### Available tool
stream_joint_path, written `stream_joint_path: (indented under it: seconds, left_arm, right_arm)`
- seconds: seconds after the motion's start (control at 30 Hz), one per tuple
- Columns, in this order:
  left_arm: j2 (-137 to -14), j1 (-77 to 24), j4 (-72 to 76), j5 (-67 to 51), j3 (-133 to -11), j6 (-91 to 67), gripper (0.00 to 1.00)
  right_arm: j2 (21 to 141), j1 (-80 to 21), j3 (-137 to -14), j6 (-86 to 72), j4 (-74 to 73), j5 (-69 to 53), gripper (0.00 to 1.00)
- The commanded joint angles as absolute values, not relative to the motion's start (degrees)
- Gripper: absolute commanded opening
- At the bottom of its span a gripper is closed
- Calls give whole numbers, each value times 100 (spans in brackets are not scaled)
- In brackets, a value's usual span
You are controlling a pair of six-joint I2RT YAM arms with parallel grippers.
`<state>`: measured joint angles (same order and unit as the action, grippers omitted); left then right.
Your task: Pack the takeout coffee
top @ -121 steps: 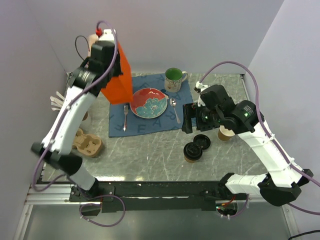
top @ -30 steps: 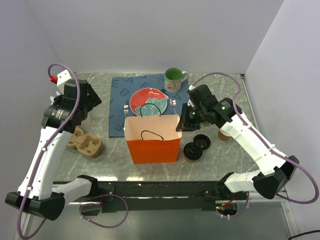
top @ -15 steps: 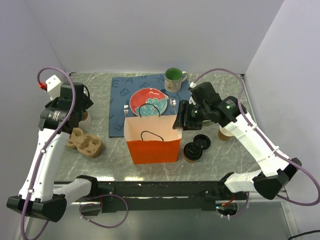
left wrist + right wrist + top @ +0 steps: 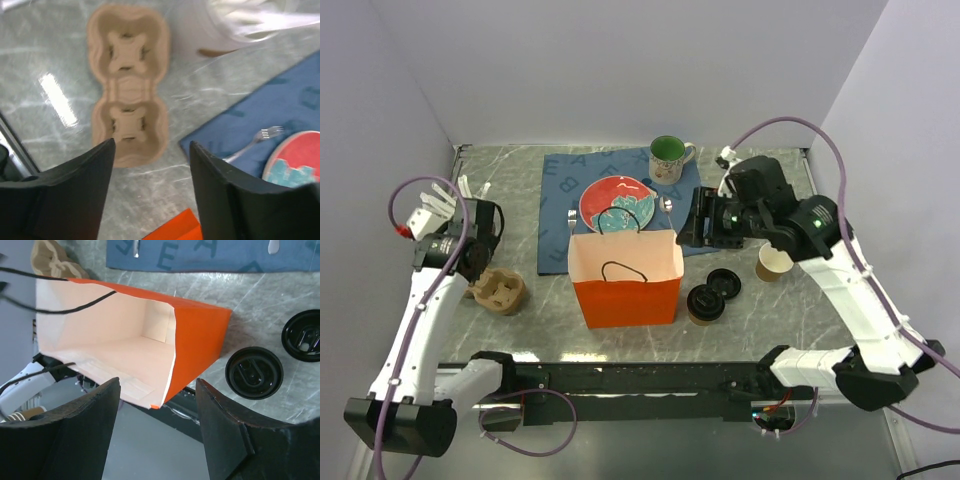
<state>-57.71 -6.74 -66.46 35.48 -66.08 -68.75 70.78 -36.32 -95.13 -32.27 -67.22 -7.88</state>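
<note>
The grey stone table (image 4: 550,325) carries everything. Biggest on it is the orange paper bag (image 4: 625,285), upright near the front edge, its mouth gaping and nothing inside. My right gripper (image 4: 703,222) hangs just behind the bag's right corner, jaws spread wide with nothing between them. My left gripper (image 4: 480,250), likewise spread and empty, hangs over the cardboard cup carrier (image 4: 498,290), well off to the left. The takeout coffee (image 4: 705,304) stands on the table just right of the bag, apart from it, black lid pressed on. I judge it fairly light, with thin paper walls that dent and a lid that could pop off. So I would pinch the brown body below the rim, gently, and keep it upright. The loose black lid (image 4: 724,282) lies just behind it.
</note>
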Motion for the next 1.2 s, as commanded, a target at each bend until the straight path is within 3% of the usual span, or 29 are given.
stream_joint_path:
  seconds: [0.0,0.4,0.83,1.17]
  left_arm:
    - [-5783,-300,-6434,3121,-6022,-7400,63]
    - [-6213,413,-5494,2883,-5072,-6908,41]
    - [-6662,940,-4571,2804,-4676,-6206,53]
    - [-6987,1011,-4482,2619,-4834,-5889,55]
  right_arm:
    - [6583,-3569,-9413,-3015,-6495,-607,70]
    - [6319,-3393,-9290,-2567,-6302,-554,70]
    - [6346,-3331,-9404,-2338,-6267,-492,70]
    - [6346,-3322,-9352,-2364,-6196,-475,70]
